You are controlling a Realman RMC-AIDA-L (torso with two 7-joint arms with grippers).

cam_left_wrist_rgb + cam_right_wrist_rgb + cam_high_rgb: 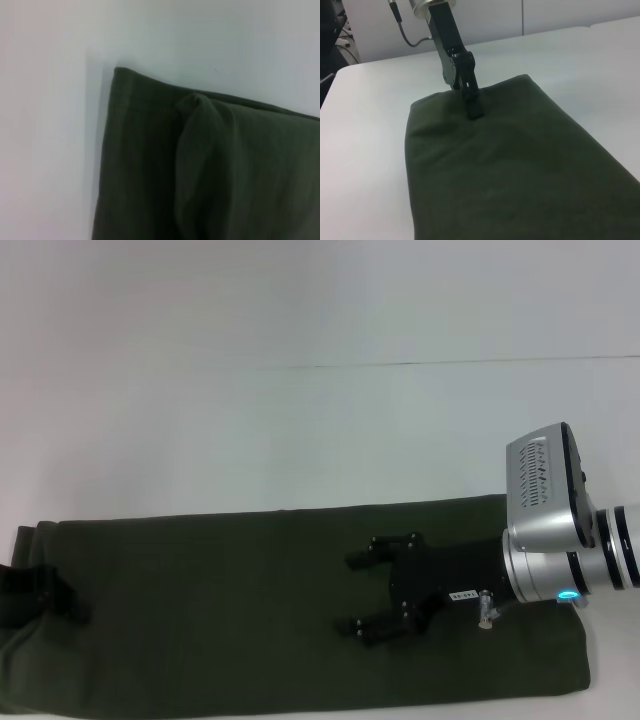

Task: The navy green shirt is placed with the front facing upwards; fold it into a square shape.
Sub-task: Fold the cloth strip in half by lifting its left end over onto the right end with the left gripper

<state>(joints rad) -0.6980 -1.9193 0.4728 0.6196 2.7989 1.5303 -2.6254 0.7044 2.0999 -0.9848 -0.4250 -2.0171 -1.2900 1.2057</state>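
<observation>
The table carries the shirt, already a long band along its near edge. The right gripper, spread, hovers over its right half; the left gripper touches the left end, grip unclear. Next probably: folding ends inward.

Soft, even overhead light leaves the white table bright and nearly glare-free. The dark olive-green folded cotton shirt reads dim, casting faint shadows. The left wrist view is blurred.
</observation>
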